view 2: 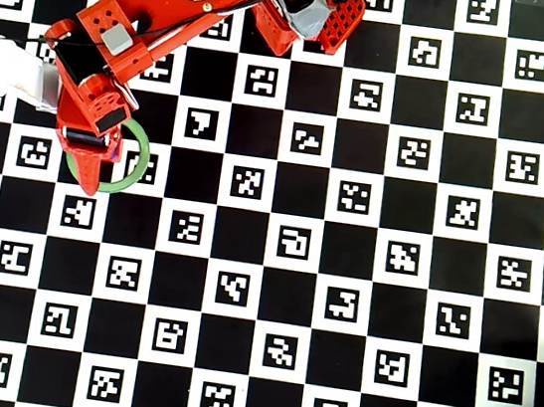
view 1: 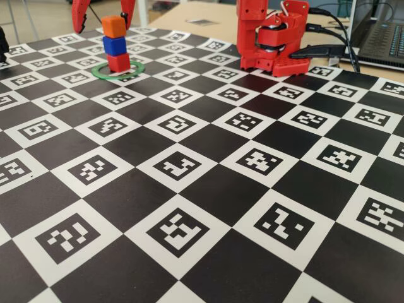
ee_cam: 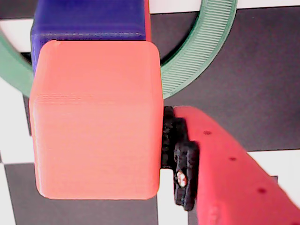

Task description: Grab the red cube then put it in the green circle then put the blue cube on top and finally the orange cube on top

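Item: three-cube stack, standing upright inside the green circle [view 1: 117, 70] at the far left of the checkered marker board [view 1: 208, 189] in the fixed view. Bottom: the red cube [view 1: 118, 62], resting on the board within the ring. Middle: the blue cube [view 1: 114, 45]. Top: the orange cube [view 1: 113, 26], slightly offset from the blue one. Gripper [view 1: 104, 16]: spread, its two red fingers hanging either side of the orange cube; whether a pad touches the cube cannot be told. In the wrist view the orange cube [ee_cam: 96, 119] fills the left, one finger [ee_cam: 225, 164] just beside its right face. Overhead, the arm [view 2: 156, 18] covers the stack; the ring [view 2: 137, 161] shows partly.
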Available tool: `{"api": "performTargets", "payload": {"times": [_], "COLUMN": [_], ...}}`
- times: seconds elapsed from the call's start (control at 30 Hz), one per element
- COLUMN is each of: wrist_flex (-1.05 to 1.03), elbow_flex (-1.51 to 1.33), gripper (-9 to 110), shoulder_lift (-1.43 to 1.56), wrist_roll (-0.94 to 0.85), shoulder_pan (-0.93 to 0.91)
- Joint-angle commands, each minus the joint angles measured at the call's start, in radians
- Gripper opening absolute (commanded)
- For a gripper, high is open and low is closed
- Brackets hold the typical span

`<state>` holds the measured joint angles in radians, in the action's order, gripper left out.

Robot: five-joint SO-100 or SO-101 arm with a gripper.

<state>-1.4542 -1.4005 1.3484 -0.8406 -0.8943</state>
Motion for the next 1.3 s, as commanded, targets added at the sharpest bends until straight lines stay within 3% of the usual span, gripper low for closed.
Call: {"api": "performTargets", "payload": {"times": [0.0, 0.87, 1.27], "wrist_flex": [-0.002, -0.201, -0.202], "elbow_flex": [0.018, 0.184, 0.132], "gripper": [50, 49, 32], "shoulder_lift": [0.123, 0.301, 0.407], "wrist_roll": [-0.002, 0.067, 0.204], "shoulder_pan": [-0.003, 0.043, 0.167]}}
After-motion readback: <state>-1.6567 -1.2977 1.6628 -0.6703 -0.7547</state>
